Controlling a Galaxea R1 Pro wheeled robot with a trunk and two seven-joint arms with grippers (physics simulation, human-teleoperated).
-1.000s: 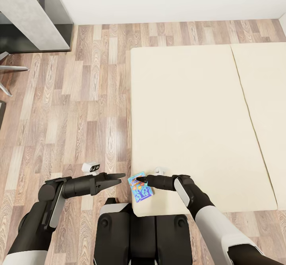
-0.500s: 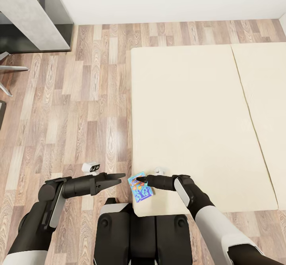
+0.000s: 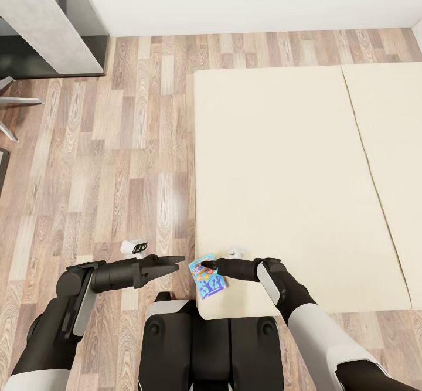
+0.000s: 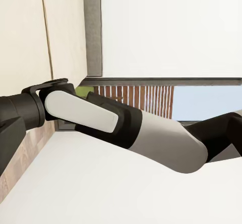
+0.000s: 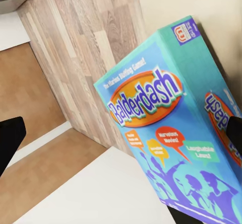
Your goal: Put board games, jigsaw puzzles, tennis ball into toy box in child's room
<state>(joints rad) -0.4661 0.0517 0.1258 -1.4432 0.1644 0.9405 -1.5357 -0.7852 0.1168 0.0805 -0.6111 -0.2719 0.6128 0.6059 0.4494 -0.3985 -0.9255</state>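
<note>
A: Look down past your head camera — your left arm [image 3: 76, 297] is matte black, a round tube ending in the left tool [image 3: 170, 262], two slim dark tapered fingers.

B: And your right arm [image 3: 305, 315]?

A: Black at the wrist, with a white shell along the forearm [image 4: 146, 133]. A small white block sits by each wrist. Your trunk [image 3: 205, 344] is black with white panels.

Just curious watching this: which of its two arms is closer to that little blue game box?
Right. The right end effector is at the blue game box on the bed corner, apparently gripping it. The left end effector hangs beside the box, over the floor, not touching.
</note>
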